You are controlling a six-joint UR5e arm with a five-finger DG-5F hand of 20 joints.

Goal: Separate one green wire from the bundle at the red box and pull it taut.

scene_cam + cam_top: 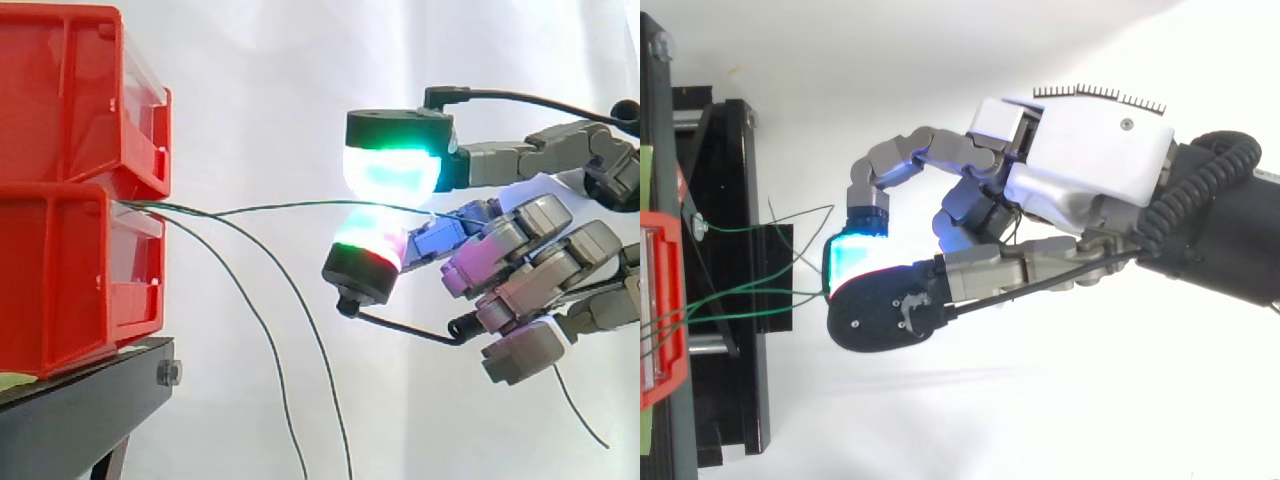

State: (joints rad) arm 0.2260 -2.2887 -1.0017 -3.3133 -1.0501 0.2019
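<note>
My hand (1090, 160): fingers (390, 170) pinch shut on one thin green wire (270, 209), which runs nearly level from the stacked red plastic bins (70, 270). Two loose green wires (253, 318) droop below. Risk: a hard pull slips it through the pads or drags its neighbours along.

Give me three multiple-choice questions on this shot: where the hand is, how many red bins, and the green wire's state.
1. Where is the hand? A inside the upper bin; B in the air beside the red bins, clear of them; C under the stand.
2. How many red bins are stacked? A two; B three; C four.
3. The green wire reaching the hand is: A pinched between fingertip pads; B wound round the wrist; C lying on the stand.
Answers: B, a gap shows between hand and bins; A, one sits on the other; A, two glowing pads close on it.
</note>
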